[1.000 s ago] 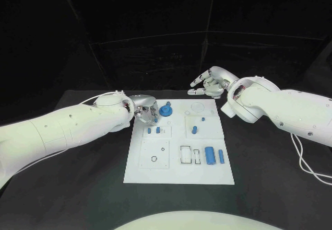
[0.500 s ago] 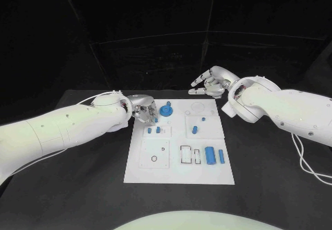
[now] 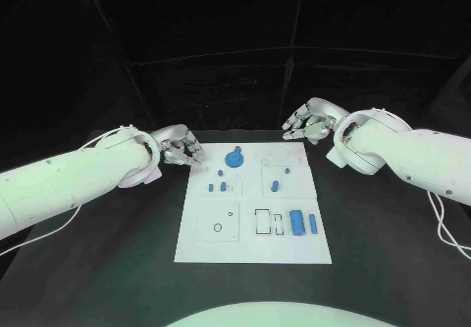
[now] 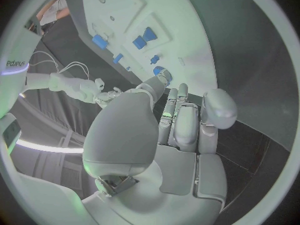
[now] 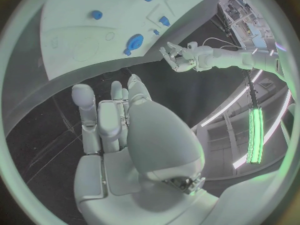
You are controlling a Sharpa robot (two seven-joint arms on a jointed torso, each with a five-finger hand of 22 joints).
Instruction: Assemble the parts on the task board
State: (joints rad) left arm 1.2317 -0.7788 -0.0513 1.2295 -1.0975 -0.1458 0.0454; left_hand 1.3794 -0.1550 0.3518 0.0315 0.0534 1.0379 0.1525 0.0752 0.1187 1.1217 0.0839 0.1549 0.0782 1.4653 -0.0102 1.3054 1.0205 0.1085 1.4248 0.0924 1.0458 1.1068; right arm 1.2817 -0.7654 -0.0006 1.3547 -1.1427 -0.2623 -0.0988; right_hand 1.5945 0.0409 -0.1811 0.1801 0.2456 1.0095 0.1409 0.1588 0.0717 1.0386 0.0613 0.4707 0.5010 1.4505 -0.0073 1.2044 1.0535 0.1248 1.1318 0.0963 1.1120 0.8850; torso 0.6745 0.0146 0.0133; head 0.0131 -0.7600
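My left hand (image 3: 180, 146) hovered just off the far left corner of the task board (image 3: 197, 238), fingers loosely curled and holding nothing; the left wrist view showed them lined up side by side over the black table (image 3: 118, 272), with nothing between them. My right hand (image 3: 312, 123) hung beyond the board's far right corner, fingers loosely curled and empty. The white board lay in the middle of the table between my two arms. On it, a round blue part with a knob (image 3: 235, 159) stood near the far edge, three small blue pieces (image 3: 222, 185) sat in a triangle just behind it toward me, two blue pegs stood to their right, and two blue cylinders (image 3: 297, 222) stood side by side near the board's right edge.
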